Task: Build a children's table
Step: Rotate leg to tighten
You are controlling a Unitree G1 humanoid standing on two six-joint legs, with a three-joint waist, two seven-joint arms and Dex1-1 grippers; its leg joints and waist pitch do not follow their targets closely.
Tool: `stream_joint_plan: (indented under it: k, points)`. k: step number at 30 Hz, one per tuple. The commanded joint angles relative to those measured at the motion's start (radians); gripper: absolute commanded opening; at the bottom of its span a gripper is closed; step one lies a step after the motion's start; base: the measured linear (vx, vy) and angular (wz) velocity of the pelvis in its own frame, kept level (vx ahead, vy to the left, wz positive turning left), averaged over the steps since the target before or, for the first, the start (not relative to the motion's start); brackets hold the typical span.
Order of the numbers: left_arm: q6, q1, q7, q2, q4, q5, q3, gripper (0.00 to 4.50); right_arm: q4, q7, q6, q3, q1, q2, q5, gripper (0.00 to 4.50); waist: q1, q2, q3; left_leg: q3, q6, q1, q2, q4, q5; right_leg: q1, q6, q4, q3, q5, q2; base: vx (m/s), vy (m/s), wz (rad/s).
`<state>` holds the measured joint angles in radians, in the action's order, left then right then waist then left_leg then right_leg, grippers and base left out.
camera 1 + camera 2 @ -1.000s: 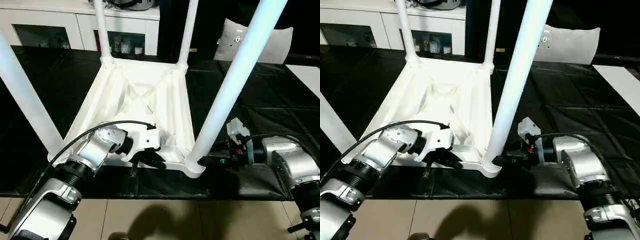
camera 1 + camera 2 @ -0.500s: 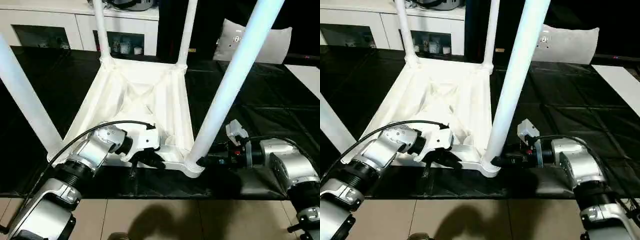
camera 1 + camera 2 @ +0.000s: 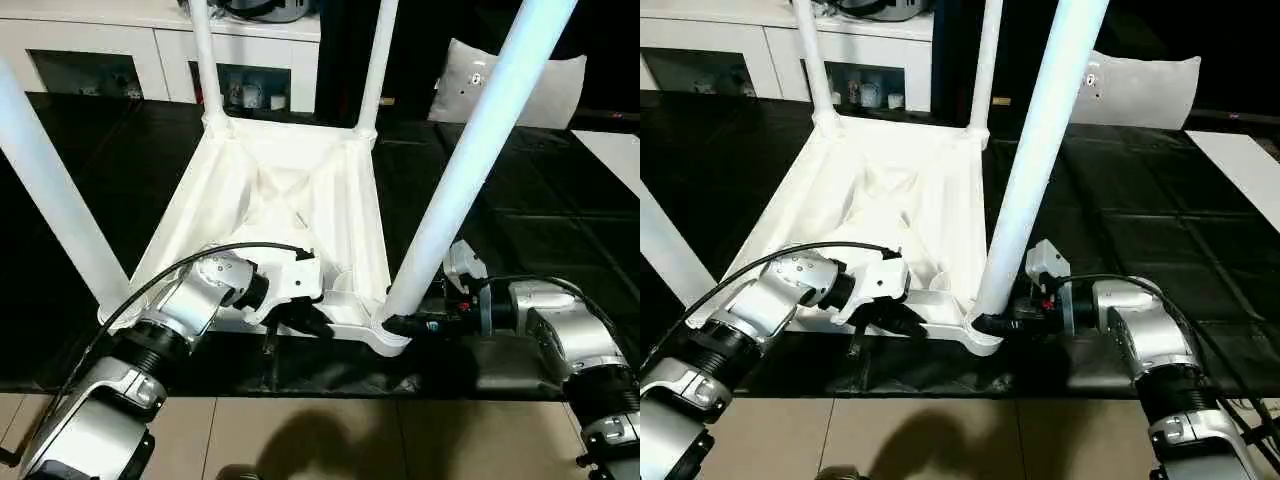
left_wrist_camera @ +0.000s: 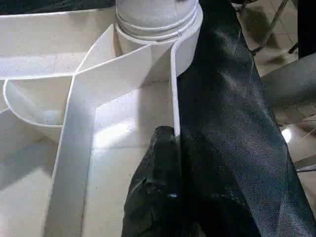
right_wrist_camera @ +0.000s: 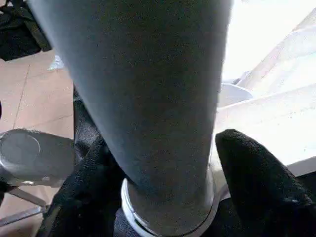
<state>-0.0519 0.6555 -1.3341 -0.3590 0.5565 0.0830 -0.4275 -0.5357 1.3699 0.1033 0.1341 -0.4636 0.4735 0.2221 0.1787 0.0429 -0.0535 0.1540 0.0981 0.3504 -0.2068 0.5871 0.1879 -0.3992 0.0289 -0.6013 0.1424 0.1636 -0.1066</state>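
Tabletop (image 3: 290, 220) lies upside down on black mat (image 3: 520, 220), ribbed underside up, near edge close to robot. Four legs stand in corner sockets: far-left leg (image 3: 205, 55), far-right leg (image 3: 375, 60), near-left leg (image 3: 50, 195), near-right leg (image 3: 475, 160); all cut off by frame edges, so upper ends not visible.

Left gripper (image 4: 170, 148) at the tabletop's near rim, fingers (image 4: 160, 168) pressed together, pinching the thin rim wall; its tips partly hidden behind own wrist in head views.

Right gripper (image 3: 1005, 322) at base of near-right leg, just above socket (image 3: 980, 335). Fingers (image 5: 256, 182) sit either side of the tube, spread to about its width; actual contact w/ tube hard to tell, leg blocks most of wrist view.

White cabinet (image 3: 100, 50) in bg, contents behind glass too small to read. Pillow (image 3: 540, 85) partly behind near-right leg.
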Motion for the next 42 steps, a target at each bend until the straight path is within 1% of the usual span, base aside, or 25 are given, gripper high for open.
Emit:
stream_joint_plan:
  k: [1, 2, 6, 7, 11, 14, 16, 18, 20, 21, 22, 23, 24, 26, 28, 29, 30, 32, 35, 36, 37, 38, 40, 41, 42]
  points:
    - [0.017, -0.004, -0.013, 0.017, -0.012, 0.010, -0.036, 0.00, -0.013, 0.007, 0.013, 0.001, -0.010, 0.013, -0.003, 2.86, -0.006, -0.001, 0.068, 0.005, -0.039, 0.000, -0.034, -0.071, 0.204, 0.059, 0.157, 0.074, -0.064, 0.305, -0.063, 0.000, 0.000, 0.00]
    - [0.017, -0.004, -0.014, 0.016, -0.011, 0.010, -0.036, 0.00, -0.008, 0.021, 0.029, 0.003, -0.007, 0.016, 0.003, 2.67, -0.006, -0.001, 0.069, 0.005, -0.040, 0.000, -0.035, -0.070, 0.201, 0.059, 0.156, 0.074, -0.064, 0.302, -0.063, 0.000, 0.000, 0.00]
    - [0.018, -0.005, -0.015, 0.015, -0.008, 0.012, -0.036, 0.00, 0.006, 0.062, 0.066, 0.004, 0.003, 0.019, 0.030, 2.47, -0.004, 0.000, 0.070, 0.005, -0.046, 0.001, -0.036, -0.068, 0.185, 0.058, 0.168, 0.069, -0.065, 0.268, -0.062, 0.000, 0.000, 0.00]
    - [0.018, -0.006, -0.015, 0.014, -0.009, 0.012, -0.036, 0.00, 0.007, 0.068, 0.070, 0.003, 0.004, 0.020, 0.035, 2.24, -0.004, 0.000, 0.070, 0.006, -0.046, 0.002, -0.035, -0.068, 0.185, 0.059, 0.168, 0.069, -0.065, 0.268, -0.061, 0.000, 0.000, 0.00]
    - [0.011, -0.009, -0.019, 0.014, -0.010, 0.010, -0.035, 0.00, 0.014, 0.087, 0.092, 0.003, 0.007, 0.021, 0.050, 2.17, -0.001, 0.000, 0.070, 0.006, -0.044, 0.002, -0.035, -0.068, 0.179, 0.059, 0.167, 0.069, -0.065, 0.269, -0.062, 0.000, 0.000, 0.00]
    - [-0.060, -0.010, -0.002, 0.029, -0.024, -0.004, -0.023, 0.00, 0.037, 0.064, 0.125, -0.013, 0.018, 0.005, 0.069, 2.08, 0.002, 0.000, 0.070, 0.006, -0.042, 0.001, -0.036, -0.068, 0.177, 0.059, 0.165, 0.069, -0.065, 0.276, -0.063, 0.000, 0.000, 0.00]
    - [-0.115, -0.004, 0.039, 0.049, -0.022, -0.004, -0.010, 0.00, 0.037, -0.028, 0.136, -0.027, 0.021, -0.028, 0.056, 2.07, 0.002, -0.001, 0.068, 0.006, -0.037, 0.001, -0.035, -0.069, 0.185, 0.058, 0.161, 0.071, -0.065, 0.288, -0.063, 0.000, 0.000, 0.00]
    - [-0.174, 0.003, 0.098, 0.077, -0.015, -0.002, 0.008, 0.00, 0.019, -0.156, 0.138, -0.031, 0.011, -0.067, 0.015, 2.07, -0.002, 0.001, 0.063, 0.003, -0.024, 0.003, -0.032, -0.074, 0.217, 0.059, 0.137, 0.079, -0.062, 0.365, -0.064, 0.000, 0.000, 0.00]
    - [-0.240, 0.008, 0.173, 0.119, -0.011, -0.016, 0.041, 0.00, -0.004, -0.328, 0.174, -0.048, -0.010, -0.119, -0.025, 2.05, -0.016, -0.002, 0.058, -0.001, 0.004, -0.003, -0.027, -0.077, 0.267, 0.054, 0.101, 0.095, -0.057, 0.478, -0.065, 0.000, 0.000, 0.00]
    - [-0.273, 0.012, 0.219, 0.144, -0.008, -0.019, 0.058, 0.00, -0.011, -0.423, 0.208, -0.061, -0.024, -0.150, -0.041, 2.05, -0.023, -0.002, 0.058, -0.002, 0.011, -0.001, -0.026, -0.078, 0.275, 0.056, 0.089, 0.097, -0.056, 0.501, -0.066, 0.000, 0.000, 0.00]
    - [-0.301, 0.017, 0.266, 0.168, -0.005, -0.017, 0.071, 0.00, -0.011, -0.510, 0.255, -0.077, -0.039, -0.179, -0.051, 2.04, -0.040, 0.000, 0.057, -0.008, 0.025, 0.008, -0.023, -0.079, 0.285, 0.061, 0.064, 0.098, -0.050, 0.537, -0.063, 0.000, 0.000, 0.00]
    - [-0.310, 0.018, 0.282, 0.176, -0.005, -0.016, 0.075, 0.00, -0.009, -0.539, 0.273, -0.082, -0.044, -0.189, -0.054, 2.04, -0.052, 0.000, 0.059, -0.011, 0.032, 0.005, -0.021, -0.078, 0.295, 0.060, 0.041, 0.106, -0.044, 0.567, -0.065, 0.000, 0.000, 0.00]
    - [-0.328, 0.025, 0.328, 0.199, 0.004, -0.013, 0.088, 0.00, -0.014, -0.614, 0.297, -0.103, -0.057, -0.214, -0.058, 2.04, -0.058, 0.000, 0.061, -0.012, 0.030, 0.006, -0.020, -0.077, 0.298, 0.061, 0.036, 0.109, -0.043, 0.568, -0.066, 0.000, 0.000, 0.00]
    - [-0.361, 0.040, 0.443, 0.257, 0.026, -0.007, 0.119, 0.00, -0.022, -0.782, 0.338, -0.153, -0.081, -0.276, -0.066, 2.04, -0.076, -0.002, 0.064, -0.012, 0.022, 0.008, -0.020, -0.075, 0.284, 0.058, 0.046, 0.112, -0.040, 0.525, -0.065, 0.000, 0.000, 0.00]
    - [-0.377, 0.048, 0.519, 0.296, 0.038, -0.001, 0.137, 0.00, -0.008, -0.855, 0.327, -0.178, -0.085, -0.318, -0.060, 2.04, -0.081, -0.001, 0.063, -0.008, 0.010, 0.003, -0.017, -0.073, 0.284, 0.051, 0.055, 0.114, -0.041, 0.505, -0.062, 0.000, 0.000, 0.00]
    - [-0.381, 0.049, 0.541, 0.314, 0.039, 0.000, 0.142, 0.00, 0.009, -0.874, 0.306, -0.183, -0.084, -0.340, -0.055, 2.04, -0.080, 0.000, 0.065, -0.005, -0.002, 0.002, -0.016, -0.072, 0.271, 0.050, 0.061, 0.113, -0.044, 0.483, -0.063, 0.000, 0.000, 0.00]
    - [-0.384, 0.049, 0.554, 0.328, 0.037, 0.001, 0.144, 0.00, 0.026, -0.886, 0.289, -0.181, -0.080, -0.356, -0.057, 2.37, -0.079, -0.002, 0.066, -0.005, -0.006, 0.002, -0.018, -0.073, 0.262, 0.050, 0.067, 0.110, -0.046, 0.465, -0.063, 0.000, 0.000, 0.00]
    - [-0.373, 0.050, 0.563, 0.334, 0.036, 0.011, 0.138, 0.00, 0.051, -0.885, 0.275, -0.169, -0.065, -0.365, -0.067, 2.57, -0.076, -0.003, 0.069, -0.001, -0.020, 0.006, -0.020, -0.073, 0.210, 0.054, 0.092, 0.098, -0.053, 0.366, -0.058, 0.000, 0.000, 0.00]
    - [-0.357, 0.046, 0.555, 0.324, 0.031, 0.032, 0.119, 0.00, 0.086, -0.855, 0.248, -0.134, -0.035, -0.348, -0.093, 2.99, -0.069, 0.000, 0.071, 0.003, -0.037, 0.009, -0.021, -0.072, 0.164, 0.059, 0.113, 0.087, -0.057, 0.291, -0.058, 0.000, 0.000, 0.00]
    - [-0.351, 0.042, 0.541, 0.311, 0.025, 0.037, 0.111, 0.00, 0.102, -0.832, 0.245, -0.138, -0.023, -0.338, -0.081, 3.08, -0.065, 0.000, 0.073, 0.003, -0.039, 0.009, -0.020, -0.072, 0.152, 0.061, 0.117, 0.085, -0.057, 0.274, -0.057, 0.000, 0.000, 0.00]
    - [-0.351, 0.038, 0.533, 0.298, 0.020, 0.039, 0.105, 0.00, 0.116, -0.810, 0.242, -0.143, -0.014, -0.327, -0.068, 3.14, -0.059, -0.007, 0.073, 0.003, -0.046, 0.009, -0.021, -0.072, 0.136, 0.063, 0.124, 0.082, -0.058, 0.245, -0.058, 0.000, 0.000, 0.00]
    - [-0.345, 0.034, 0.521, 0.280, 0.017, 0.043, 0.098, 0.00, 0.130, -0.777, 0.230, -0.147, -0.003, -0.307, -0.057, 3.22, -0.056, -0.005, 0.072, 0.005, -0.051, 0.008, -0.023, -0.072, 0.131, 0.063, 0.132, 0.080, -0.059, 0.226, -0.058, 0.000, 0.000, 0.00]
    - [-0.327, 0.030, 0.508, 0.266, 0.016, 0.043, 0.093, 0.00, 0.136, -0.747, 0.207, -0.143, 0.005, -0.285, -0.056, 3.44, -0.053, -0.006, 0.072, 0.006, -0.052, 0.008, -0.023, -0.072, 0.136, 0.063, 0.138, 0.080, -0.059, 0.225, -0.057, 0.000, 0.000, 0.00]
    - [-0.300, 0.023, 0.480, 0.243, 0.014, 0.041, 0.087, 0.00, 0.151, -0.682, 0.182, -0.139, 0.019, -0.245, -0.046, 3.53, -0.050, -0.013, 0.071, 0.005, -0.051, 0.007, -0.023, -0.072, 0.144, 0.064, 0.141, 0.081, -0.059, 0.229, -0.059, 0.000, 0.000, 0.00]
    - [-0.292, 0.021, 0.470, 0.235, 0.013, 0.041, 0.086, 0.00, 0.157, -0.659, 0.175, -0.138, 0.023, -0.231, -0.041, 3.53, -0.051, -0.008, 0.071, 0.006, -0.054, 0.007, -0.024, -0.072, 0.157, 0.065, 0.141, 0.083, -0.059, 0.234, -0.057, 0.000, 0.000, 0.00]
